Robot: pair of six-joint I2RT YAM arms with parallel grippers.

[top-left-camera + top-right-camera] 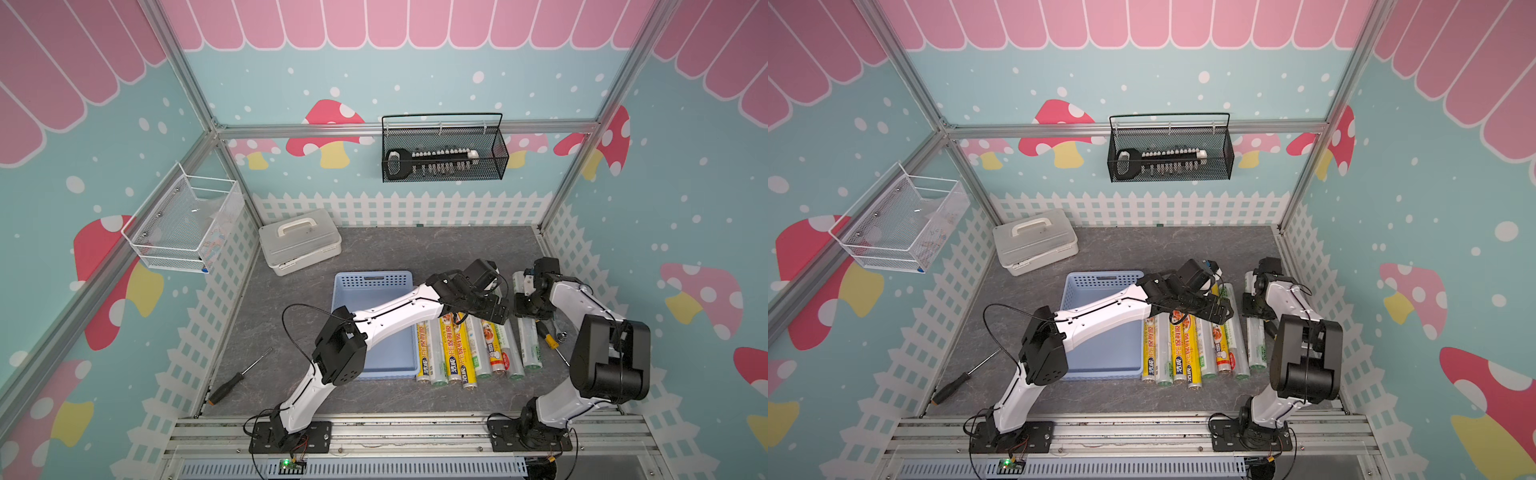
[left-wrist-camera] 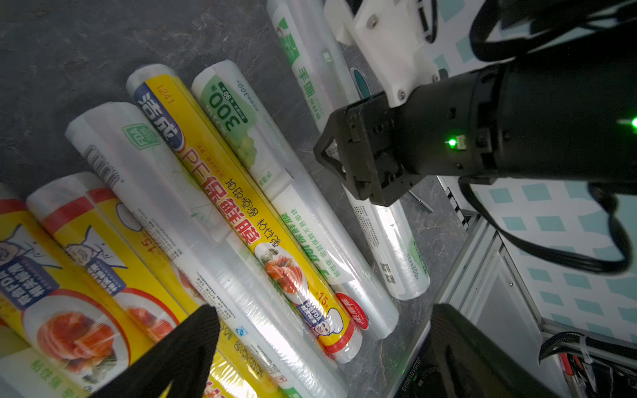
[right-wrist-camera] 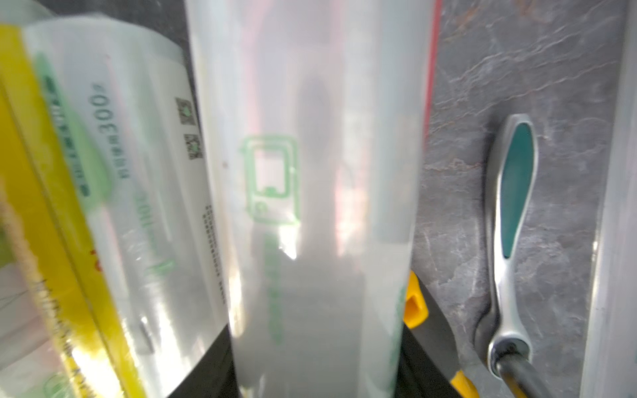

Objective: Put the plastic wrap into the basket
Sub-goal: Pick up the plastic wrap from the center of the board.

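Note:
Several plastic wrap rolls lie side by side on the grey table, right of the light blue basket (image 1: 374, 357) (image 1: 1100, 357); some are yellow (image 1: 453, 349) (image 2: 241, 203), others silvery-white with green print. My right gripper (image 3: 315, 344) (image 1: 525, 309) is shut on the outermost silvery-white roll (image 3: 310, 172) (image 1: 531, 345) (image 2: 389, 234), a black finger (image 3: 206, 365) pressed on each side. My left gripper (image 2: 320, 348) (image 1: 496, 313) hovers open over the middle rolls, holding nothing. The basket holds nothing that I can see, though the left arm covers part of it.
A yellow-handled screwdriver (image 3: 413, 303) (image 1: 549, 338) and a teal-grip ratchet (image 3: 515, 193) lie just right of the held roll. A white lidded box (image 1: 299, 241) sits behind the basket, a black screwdriver (image 1: 239, 378) at front left. Wire baskets hang on the back (image 1: 442, 153) and left walls (image 1: 183, 224).

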